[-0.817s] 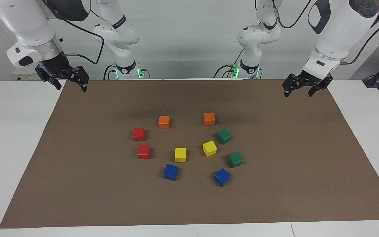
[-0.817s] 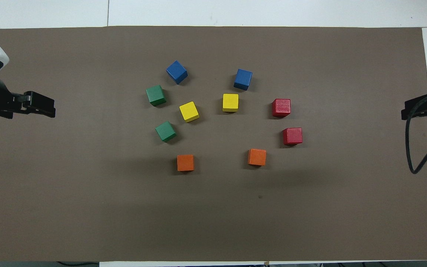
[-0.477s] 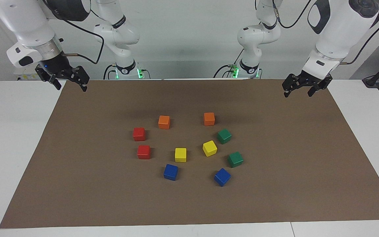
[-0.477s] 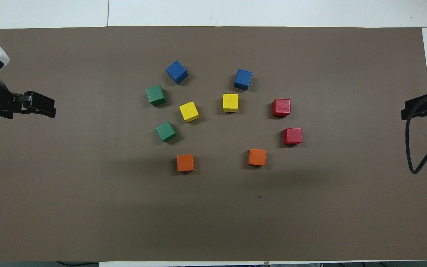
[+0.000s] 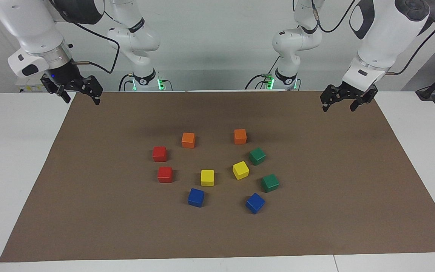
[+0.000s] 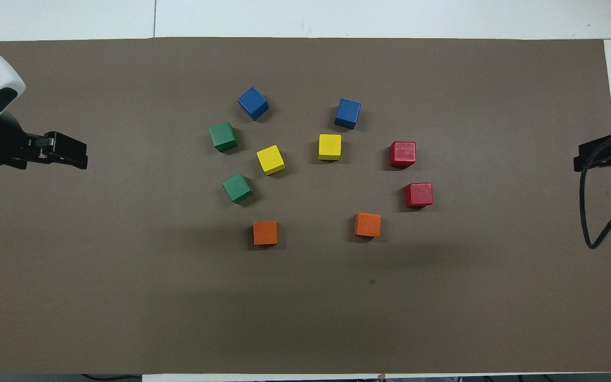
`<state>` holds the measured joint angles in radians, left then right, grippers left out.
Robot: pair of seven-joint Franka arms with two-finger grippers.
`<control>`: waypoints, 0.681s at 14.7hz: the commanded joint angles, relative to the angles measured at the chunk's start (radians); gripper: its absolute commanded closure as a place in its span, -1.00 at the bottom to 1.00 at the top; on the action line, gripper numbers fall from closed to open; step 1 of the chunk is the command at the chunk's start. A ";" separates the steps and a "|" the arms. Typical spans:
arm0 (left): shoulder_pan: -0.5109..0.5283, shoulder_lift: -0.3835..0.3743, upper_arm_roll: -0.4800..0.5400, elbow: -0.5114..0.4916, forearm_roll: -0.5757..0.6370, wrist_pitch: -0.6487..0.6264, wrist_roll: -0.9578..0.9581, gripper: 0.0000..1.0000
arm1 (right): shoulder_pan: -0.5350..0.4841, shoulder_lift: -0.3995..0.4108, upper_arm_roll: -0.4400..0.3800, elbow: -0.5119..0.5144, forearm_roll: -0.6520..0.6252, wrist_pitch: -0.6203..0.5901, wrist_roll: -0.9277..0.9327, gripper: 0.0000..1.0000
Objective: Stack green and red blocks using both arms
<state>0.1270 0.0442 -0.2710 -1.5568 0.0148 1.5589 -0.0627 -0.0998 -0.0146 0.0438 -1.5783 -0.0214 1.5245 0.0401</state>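
Since the earlier frames only the left arm's black two-finger gripper (image 5: pixel 338 105) has shifted, edging inward from the upper right of the facing view toward the middle; every cube lies where it did. Its fingers stand wide apart and hold nothing, over the brown paper mat (image 5: pixel 89 211) covering the table. At the upper left of that view the right arm's black two-finger gripper (image 5: pixel 81 97) hangs over the mat's corner, likewise spread wide and empty.

Two dark green wooden cubes sit right of centre in the facing view, one (image 5: pixel 257 156) above the other (image 5: pixel 270 183), both turned slightly askew, apart from each other. Two bright red wooden cubes sit left of centre, one (image 5: pixel 159 153) directly above the other (image 5: pixel 165 174), squarely aligned, with a small gap between. All four are plain and equal in size, resting flat on the mat, none stacked.

Between them lie two yellow cubes (image 5: pixel 207 177); two orange cubes (image 5: pixel 188 140) sit above, two blue cubes (image 5: pixel 196 197) below.
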 commanded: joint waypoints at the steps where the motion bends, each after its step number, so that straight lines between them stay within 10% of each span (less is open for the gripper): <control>1: 0.028 0.014 -0.042 0.018 0.007 -0.008 -0.009 -1.00 | -0.014 -0.024 0.008 -0.028 0.011 0.005 -0.023 -1.00; 10: -0.174 0.184 -0.050 0.035 -0.013 0.124 -0.432 -1.00 | -0.014 -0.024 0.008 -0.028 0.011 0.005 -0.026 -1.00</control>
<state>0.0228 0.1490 -0.3297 -1.5568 -0.0181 1.6369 -0.3908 -0.0997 -0.0147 0.0440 -1.5785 -0.0214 1.5245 0.0401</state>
